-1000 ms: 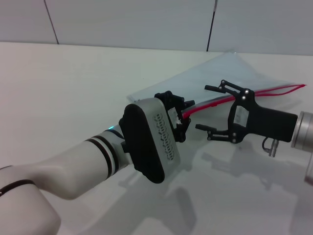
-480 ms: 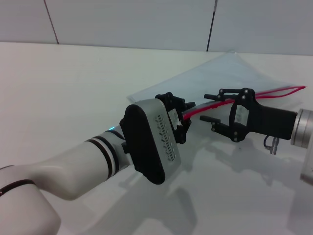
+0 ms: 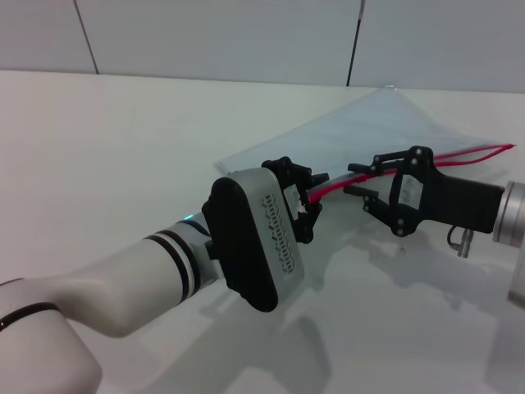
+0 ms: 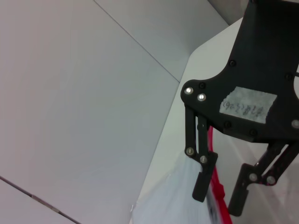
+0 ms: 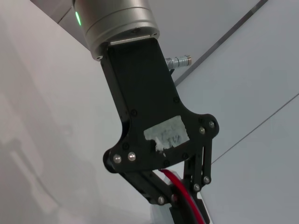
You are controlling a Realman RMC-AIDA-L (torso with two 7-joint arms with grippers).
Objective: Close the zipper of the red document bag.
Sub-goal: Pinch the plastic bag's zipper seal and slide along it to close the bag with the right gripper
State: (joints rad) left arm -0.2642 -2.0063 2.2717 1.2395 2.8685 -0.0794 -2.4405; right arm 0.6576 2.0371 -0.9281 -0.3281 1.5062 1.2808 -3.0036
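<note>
The clear document bag point(image 3: 385, 123) slopes up from the table point(image 3: 107, 139), far right, its zipper point(image 3: 459, 153) along the near edge. The left gripper point(image 3: 308, 197) pinches the zipper's left end; the right gripper point(image 3: 361, 178), just beside it, has narrowly parted fingers straddling the strip. It should close on the slider, then pull steadily right while the left anchors.

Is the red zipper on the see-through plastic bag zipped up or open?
Partly open. At the far right end, the thin red zipper splits into two strips with a gap; the clear pale-blue plastic bag slopes up from the table.
</note>
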